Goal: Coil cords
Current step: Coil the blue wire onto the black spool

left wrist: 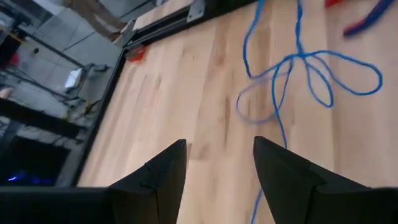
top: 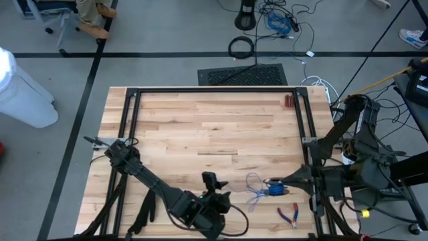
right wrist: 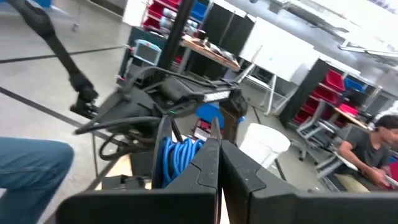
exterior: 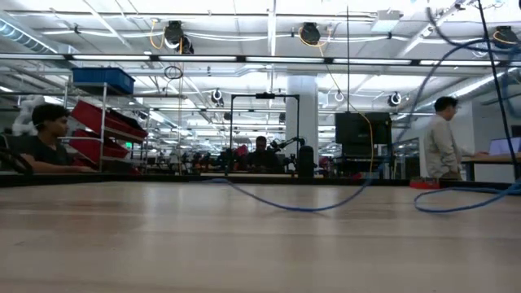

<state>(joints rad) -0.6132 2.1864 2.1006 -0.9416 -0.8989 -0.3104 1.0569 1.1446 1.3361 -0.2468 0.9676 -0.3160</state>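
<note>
high view: left tool agape near blue cord; right tool clamped.

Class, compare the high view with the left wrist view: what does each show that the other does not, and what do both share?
Only the high view shows the shut right gripper clamping a bundled part of the thin blue cord, plus the red-handled pliers whole. Only the left wrist view shows the open left gripper close up, empty, with the cord passing under one finger. Both share the loose cord loops over the wooden table.
</note>
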